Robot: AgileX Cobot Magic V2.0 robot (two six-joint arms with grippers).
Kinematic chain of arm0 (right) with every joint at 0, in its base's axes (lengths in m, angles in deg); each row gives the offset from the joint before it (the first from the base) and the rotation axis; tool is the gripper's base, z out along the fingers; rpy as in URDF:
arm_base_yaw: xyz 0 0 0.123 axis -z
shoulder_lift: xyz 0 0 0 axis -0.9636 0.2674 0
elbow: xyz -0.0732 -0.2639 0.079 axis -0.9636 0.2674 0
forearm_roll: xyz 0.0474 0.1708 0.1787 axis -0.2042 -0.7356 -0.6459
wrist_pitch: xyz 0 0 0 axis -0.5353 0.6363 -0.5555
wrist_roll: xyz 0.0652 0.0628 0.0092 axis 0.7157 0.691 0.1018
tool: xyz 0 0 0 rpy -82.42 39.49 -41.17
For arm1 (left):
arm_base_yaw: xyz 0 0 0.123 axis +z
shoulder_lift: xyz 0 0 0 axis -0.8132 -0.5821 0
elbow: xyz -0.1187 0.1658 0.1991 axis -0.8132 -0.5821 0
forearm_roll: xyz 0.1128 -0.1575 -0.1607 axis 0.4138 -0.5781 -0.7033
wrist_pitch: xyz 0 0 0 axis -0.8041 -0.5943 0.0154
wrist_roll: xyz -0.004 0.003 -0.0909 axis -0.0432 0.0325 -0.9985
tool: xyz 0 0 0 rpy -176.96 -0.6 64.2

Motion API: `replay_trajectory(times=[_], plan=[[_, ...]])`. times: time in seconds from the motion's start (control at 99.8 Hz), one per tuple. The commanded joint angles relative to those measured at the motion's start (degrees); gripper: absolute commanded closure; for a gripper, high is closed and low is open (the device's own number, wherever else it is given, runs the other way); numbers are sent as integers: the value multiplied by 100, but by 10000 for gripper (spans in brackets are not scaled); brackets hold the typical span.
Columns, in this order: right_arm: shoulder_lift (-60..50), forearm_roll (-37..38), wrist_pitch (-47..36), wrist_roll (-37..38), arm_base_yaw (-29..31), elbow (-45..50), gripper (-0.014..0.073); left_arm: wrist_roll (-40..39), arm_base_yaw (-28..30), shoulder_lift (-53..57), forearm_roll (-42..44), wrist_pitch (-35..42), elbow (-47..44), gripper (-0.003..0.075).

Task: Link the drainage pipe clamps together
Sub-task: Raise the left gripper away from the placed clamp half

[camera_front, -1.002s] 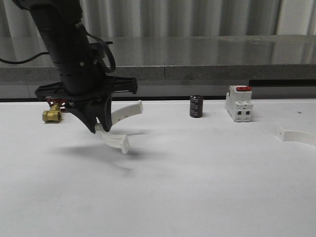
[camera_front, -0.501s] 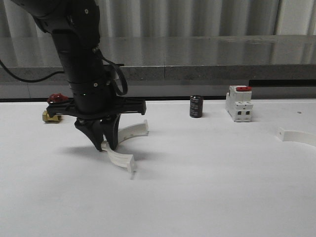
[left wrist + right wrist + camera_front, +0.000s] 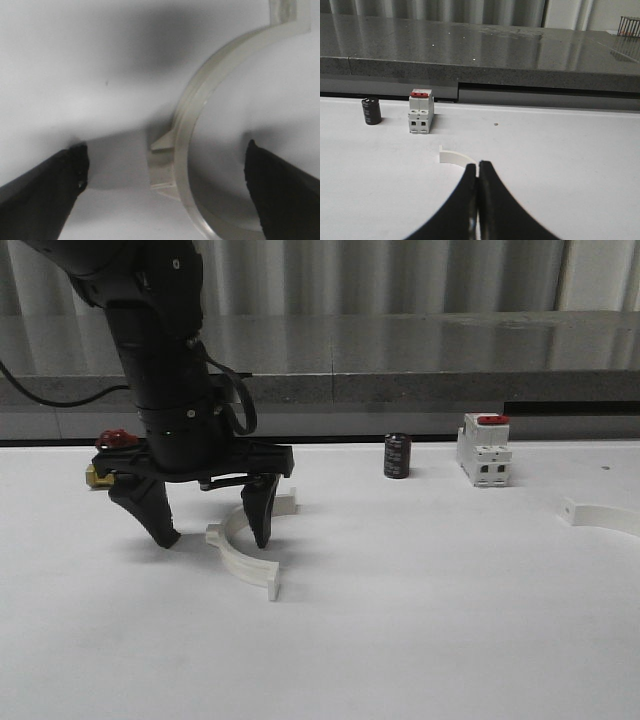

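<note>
Now the left gripper [image 3: 208, 530] points straight down, jaws spread wide astride the half-ring [image 3: 240, 555] lying on the table [image 3: 420, 620].

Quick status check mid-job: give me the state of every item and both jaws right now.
Left gripper: jaws open, down at the table, straddling the near clamp's middle.
Near clamp: flat on the table, released, unjoined.
Far clamp: flat at the table's right edge, unjoined.
Right gripper: jaws shut, empty.
Breaker: upright.
Black cylinder: upright.
</note>
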Motion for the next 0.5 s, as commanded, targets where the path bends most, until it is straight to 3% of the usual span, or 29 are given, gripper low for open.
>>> replay_trajectory(times=[0.0, 0.25, 0.491], plan=[[-117, 20, -486, -19, 3, -93, 661, 108, -37, 546, 29, 77, 149, 91], [-117, 20, -486, -19, 3, -93, 661, 652, 196, 1405, 172, 139, 149, 91], [-117, 20, -486, -19, 3, -93, 661, 1081, 896, 2373, 172, 272, -270, 91]])
